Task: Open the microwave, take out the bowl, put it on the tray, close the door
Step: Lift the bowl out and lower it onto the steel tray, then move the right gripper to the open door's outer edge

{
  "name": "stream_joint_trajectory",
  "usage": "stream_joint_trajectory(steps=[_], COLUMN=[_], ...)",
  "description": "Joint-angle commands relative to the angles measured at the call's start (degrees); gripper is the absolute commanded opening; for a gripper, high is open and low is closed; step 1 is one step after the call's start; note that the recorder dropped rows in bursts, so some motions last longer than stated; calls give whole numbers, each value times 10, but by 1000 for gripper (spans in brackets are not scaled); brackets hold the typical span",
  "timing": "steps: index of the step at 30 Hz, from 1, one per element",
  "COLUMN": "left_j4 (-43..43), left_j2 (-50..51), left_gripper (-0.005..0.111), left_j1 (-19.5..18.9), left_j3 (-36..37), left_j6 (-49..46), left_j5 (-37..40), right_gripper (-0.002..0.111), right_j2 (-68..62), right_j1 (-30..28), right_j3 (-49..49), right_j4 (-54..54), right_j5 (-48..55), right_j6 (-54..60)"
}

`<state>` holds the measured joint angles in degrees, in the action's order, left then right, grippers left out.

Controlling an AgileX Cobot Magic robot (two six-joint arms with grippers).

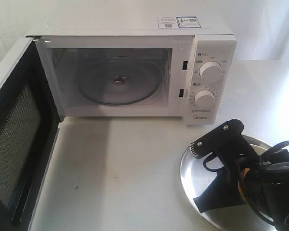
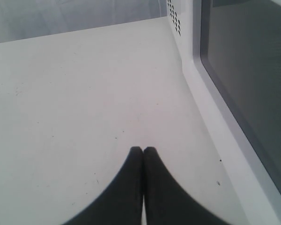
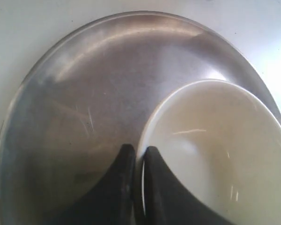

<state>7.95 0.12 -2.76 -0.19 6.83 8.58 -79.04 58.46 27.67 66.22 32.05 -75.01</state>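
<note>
The right pincer (image 3: 139, 154) clenches the rim of the small round cream-white bowl (image 3: 215, 154), which sits near one edge of the large round shiny steel tray (image 3: 84, 93). The left pincer (image 2: 143, 150), closed on nothing, hangs over the white table (image 2: 75, 93) beside the white dark-windowed door (image 2: 253, 70), swung wide open. Behind stands the white boxy microwave (image 1: 135, 33), glass turntable (image 1: 118, 82) showing.

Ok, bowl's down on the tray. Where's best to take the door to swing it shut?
The door stands swung wide, mesh side inward, hinged at the microwave's left. Its handle isn't visible, so I'd press the outer frame near the free edge, coming from outside with the shut left gripper, which sits beside the window face.
</note>
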Motion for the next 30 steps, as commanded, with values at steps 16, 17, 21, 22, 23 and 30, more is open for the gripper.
stream_joint_trajectory(steps=[16, 17, 21, 22, 23, 30], left_j4=[-2, -2, -2, -2, -2, -2], left_j2=[-1, -1, -1, -1, -1, -1], left_gripper=[0, 0, 0, 0, 0, 0], left_j1=[0, 0, 0, 0, 0, 0], left_j3=[2, 2, 2, 2, 2, 2], left_j6=[3, 3, 3, 3, 3, 3], left_j5=[-1, -1, -1, -1, -1, -1], right_gripper=[0, 0, 0, 0, 0, 0], right_j2=[65, 69, 61, 55, 48, -46], right_j1=[10, 15, 21, 21, 21, 21], right_j3=[41, 61, 164, 192, 215, 399], right_j4=[337, 337, 337, 337, 337, 303], right_j5=[-191, -191, -250, -285, -310, -492], right_j6=[-279, -271, -225, -212, -196, -37])
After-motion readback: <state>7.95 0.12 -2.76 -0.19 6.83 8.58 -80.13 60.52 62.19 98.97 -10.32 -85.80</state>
